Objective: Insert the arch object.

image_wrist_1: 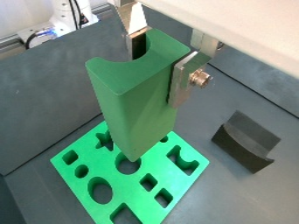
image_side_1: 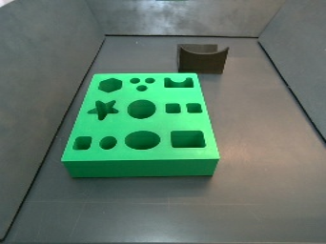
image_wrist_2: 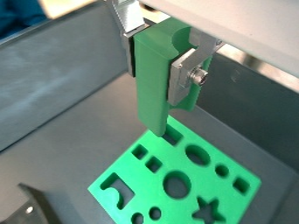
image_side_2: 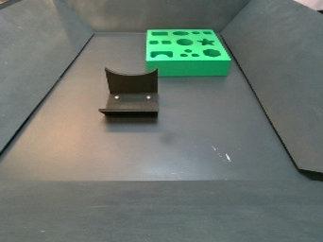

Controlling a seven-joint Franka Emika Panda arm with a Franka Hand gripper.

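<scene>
We are seeing the jaws [image_wrist_1: 162, 54] clamping the arch object [image_wrist_1: 131, 103] upright, hanging well above the green board [image_wrist_1: 135, 175] in both wrist views, its lower end over the board's holes. The dark block [image_wrist_1: 246, 138] is sitting off to one side on the surface [image_side_1: 268, 114]; open floor is lying around the board, inside grey walls. We are reading no writing anywhere.

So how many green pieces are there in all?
2. The arch object, a tall column, is clamped in the gripper, hanging over the holed board, which lies flat beneath it. None seems hidden.
</scene>
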